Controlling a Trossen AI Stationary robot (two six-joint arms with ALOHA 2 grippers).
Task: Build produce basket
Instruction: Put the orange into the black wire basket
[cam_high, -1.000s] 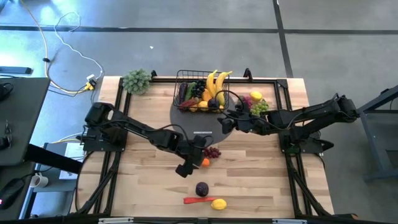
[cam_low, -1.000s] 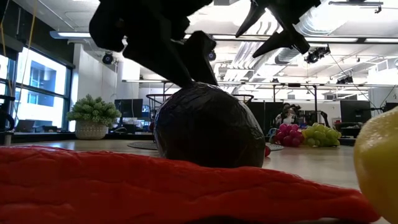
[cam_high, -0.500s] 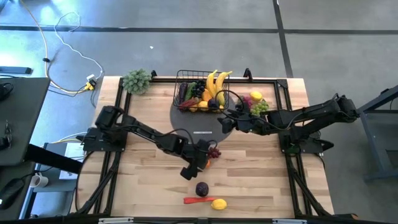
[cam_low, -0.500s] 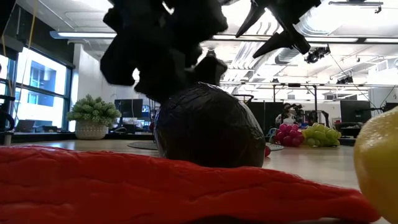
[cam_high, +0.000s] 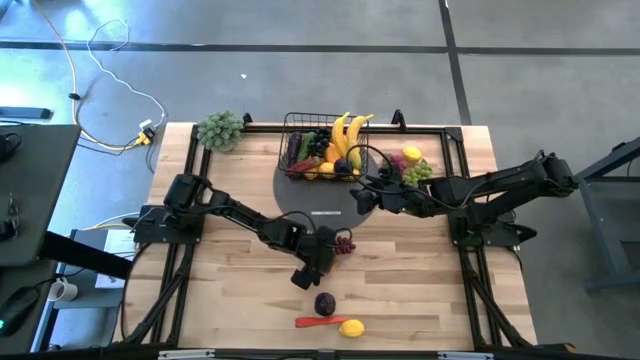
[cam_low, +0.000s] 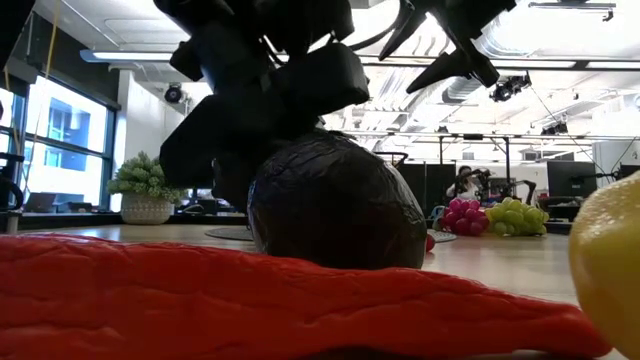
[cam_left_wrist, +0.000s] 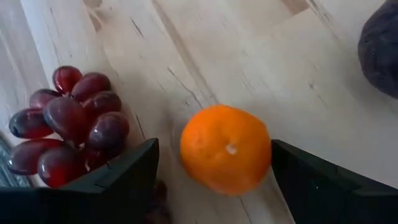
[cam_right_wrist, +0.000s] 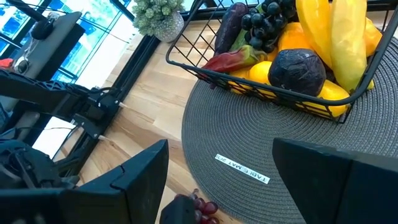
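Wood table (cam_high: 420, 290), grey floor around it, office lights and desks behind in the low view.

L→R:
- Leafy bunch (cam_high: 220, 129) at far left corner, off to the side, not produce.
- L gripper (cam_high: 326, 262) mid table, angled down over an orange (cam_left_wrist: 226, 149). Jaws apart, one finger each side of the orange, no contact visible in wrist view. Looks like a pre-grasp straddle: wide enough to clear the fruit before closing.
- Red grapes (cam_left_wrist: 65, 121) just beside the orange, close to one L finger. Risk: closing could nudge or pinch the bunch.
- Near edge: plum (cam_high: 325, 303), then chilli (cam_high: 318, 322) and lemon (cam_high: 351, 327) side by side. All loose on the wood, not yet packed. Plum is the nearest to the L gripper of these.
- Basket (cam_high: 296, 127) far centre, sitting on a grey round mat (cam_right_wrist: 261, 143). Already loaded: bananas (cam_right_wrist: 339, 37) standing up along one side, dark grapes (cam_right_wrist: 264, 18), a plum-like dark fruit (cam_right_wrist: 297, 70), eggplant (cam_right_wrist: 229, 26), oranges/lemons low in the mesh. Long items lean on the flared wall, prob to leave the middle free.
- R gripper (cam_high: 362, 196) hovers at the mat's right side, just near of the basket, jaws apart, holding nothing. Reads as waiting clear of the L arm.
- Lemon (cam_high: 411, 155) and green grapes (cam_high: 420, 172) on the table right of the basket, unpacked.

Judgement: task partway, several pieces left.
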